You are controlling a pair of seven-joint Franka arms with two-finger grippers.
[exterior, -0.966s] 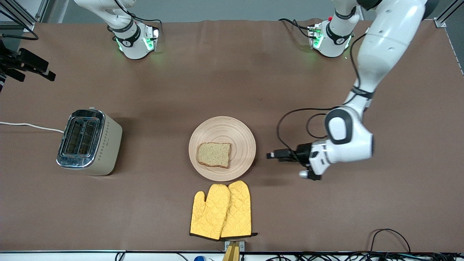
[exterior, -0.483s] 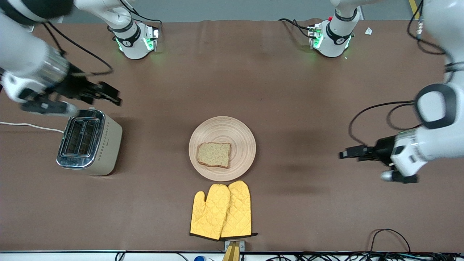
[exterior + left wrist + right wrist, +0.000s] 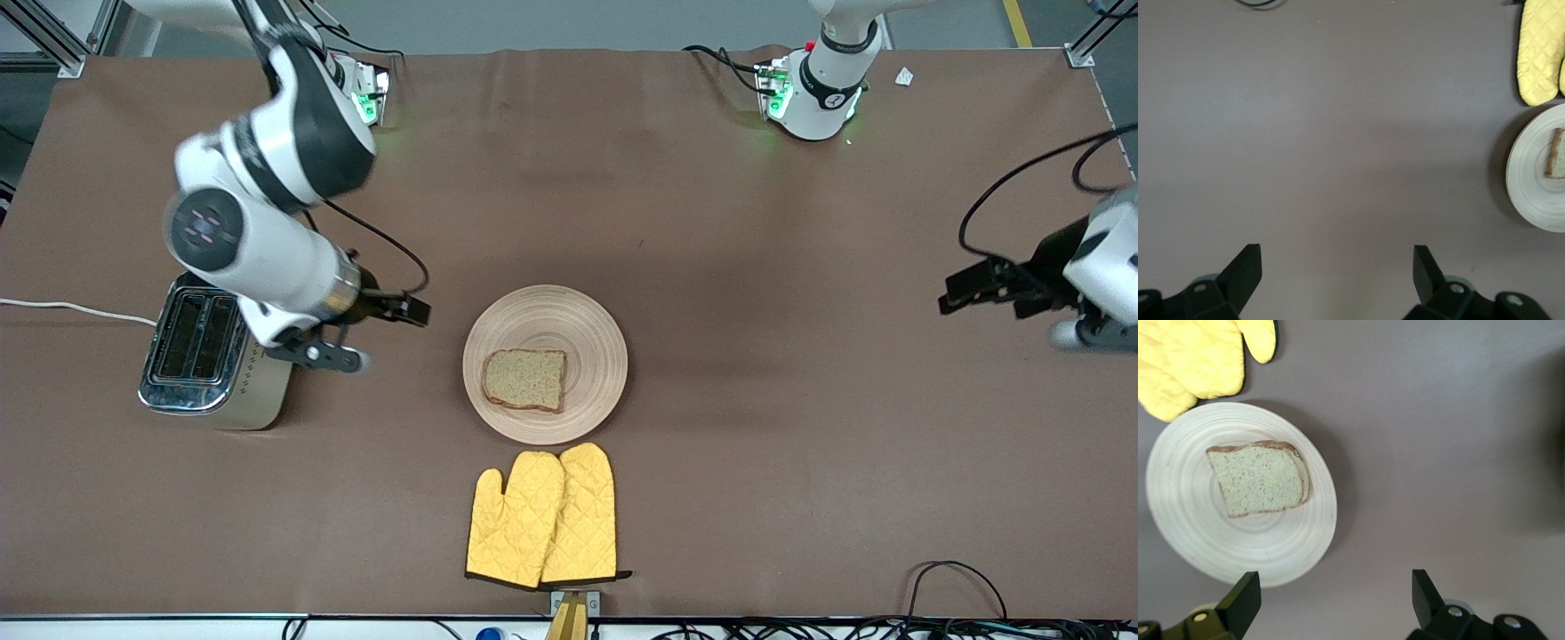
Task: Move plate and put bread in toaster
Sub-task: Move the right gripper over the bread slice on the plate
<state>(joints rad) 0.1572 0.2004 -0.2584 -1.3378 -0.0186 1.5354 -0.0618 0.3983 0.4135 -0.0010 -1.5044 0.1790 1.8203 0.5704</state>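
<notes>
Jaws spread on both grippers, left [image 3: 965, 293] & right [image 3: 411, 311]; squarish bread [image 3: 524, 380] on grooved plate [image 3: 587, 333].

The table [image 3: 711, 222] is evenly and brightly lit from overhead, and only soft, short shadows are cast beside the toaster [image 3: 213, 351] and the plate [image 3: 587, 329]. Glare is seen on the toaster's chrome top. Motion blur is shown on the right arm [image 3: 267, 222]. In the right wrist view the plate is slightly washed out and softened.
</notes>
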